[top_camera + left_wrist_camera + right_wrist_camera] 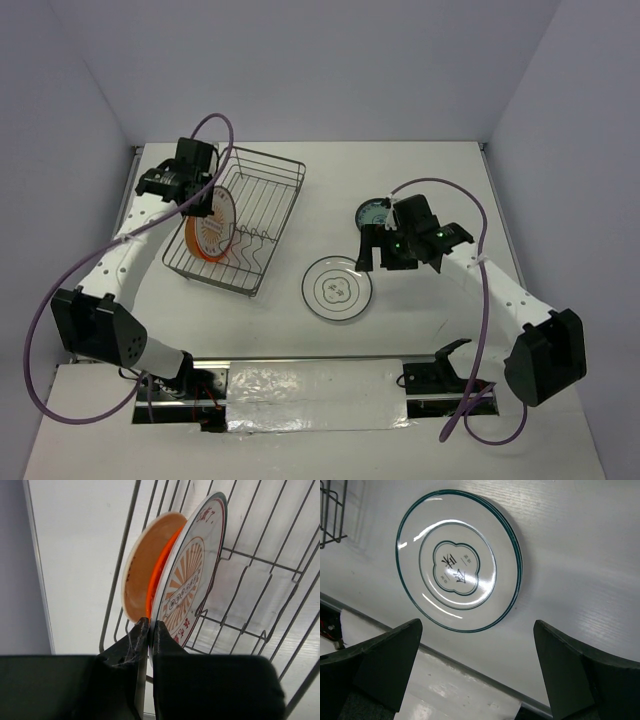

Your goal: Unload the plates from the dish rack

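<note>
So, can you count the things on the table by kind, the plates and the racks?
Plates: 5 (sunburst plate, orange plate, cream plate, white line-drawing plate, teal plate)
Dish rack: 1
Total: 6

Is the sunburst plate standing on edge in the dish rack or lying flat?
On edge. The sunburst plate stands upright inside the dish rack, with the left gripper pinching its rim.
</note>
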`<state>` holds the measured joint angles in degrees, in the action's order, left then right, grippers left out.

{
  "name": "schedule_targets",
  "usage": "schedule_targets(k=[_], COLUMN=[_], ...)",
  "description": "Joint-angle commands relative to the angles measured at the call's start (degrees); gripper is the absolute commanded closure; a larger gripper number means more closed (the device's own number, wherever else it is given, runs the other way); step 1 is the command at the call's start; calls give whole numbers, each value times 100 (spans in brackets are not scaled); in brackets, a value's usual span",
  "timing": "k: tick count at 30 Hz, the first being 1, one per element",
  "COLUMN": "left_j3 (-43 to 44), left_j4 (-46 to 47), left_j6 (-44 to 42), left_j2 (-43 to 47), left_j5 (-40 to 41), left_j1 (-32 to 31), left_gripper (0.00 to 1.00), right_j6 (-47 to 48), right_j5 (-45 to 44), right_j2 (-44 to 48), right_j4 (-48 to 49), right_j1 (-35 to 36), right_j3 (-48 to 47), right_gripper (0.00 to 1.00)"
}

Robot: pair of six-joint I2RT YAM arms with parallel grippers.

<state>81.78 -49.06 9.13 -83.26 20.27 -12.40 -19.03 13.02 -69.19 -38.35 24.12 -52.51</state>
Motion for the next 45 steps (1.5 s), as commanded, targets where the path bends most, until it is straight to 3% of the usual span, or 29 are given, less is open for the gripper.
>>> schedule_targets(k=[1, 6, 9, 15, 21, 24, 25, 27, 31, 33, 34, 35, 38, 39, 42, 45], left_j3=[750, 1902, 2123, 1246, 182, -161, -327, -522, -646, -576, -358, -182, 530, 645, 848, 831], left_j4=[-94, -464, -289, 1203, 2478, 2847, 2962, 3287, 3106, 2816, 2544, 1732, 150, -110, -604, -745], left_j6=[133, 484, 888, 1925, 2734, 2901, 3006, 3130, 2991, 2841, 2588, 2455, 1971, 1892, 1497, 1137], left_j2=[381, 512, 688, 1180, 1497, 1576, 1594, 1690, 1717, 1647, 1595, 1524, 1164, 1033, 970, 1014], left_j5=[57, -706, -2050, -4614, -5814, -6253, -6472, -6606, -6545, -6221, -5941, -5051, -3483, -2520, -1399, -921], left_j1=[10, 10, 10, 10, 10, 10, 10, 10, 19, 10, 10, 10, 10, 19, 19, 19], left_gripper=[100, 100, 100, 100, 100, 99, 98, 96, 87, 58, 36, 1, 1, 0, 1, 1], right_j6=[-110, -286, -540, -708, -1050, -1252, -1340, -1471, -1595, -1569, -1534, -1534, -1368, -1236, -1016, -902], right_j5=[192, 1034, 1817, 1801, 1968, 1916, 1898, 1968, 2012, 1951, 1924, 1785, 1486, 1284, 1055, 1098], right_j2=[-51, 63, 379, 179, -42, -156, -226, -270, -183, -86, -51, 45, 177, 195, 283, 309], right_j4=[38, 404, 1378, 1954, 2674, 2947, 2999, 3192, 3448, 3396, 3361, 3221, 2748, 2632, 2385, 2472], right_j1=[-21, -30, -12, -21, -21, -30, -30, -48, -74, -118, -153, -179, -276, -302, -303, -320], right_j3=[-461, -883, -980, -1639, -1921, -1851, -1824, -1719, -1534, -1482, -1403, -1350, -1060, -868, -342, 247], right_gripper=[0, 0, 0, 0, 2, 15, 28, 39, 92, 98, 99, 100, 100, 100, 100, 100])
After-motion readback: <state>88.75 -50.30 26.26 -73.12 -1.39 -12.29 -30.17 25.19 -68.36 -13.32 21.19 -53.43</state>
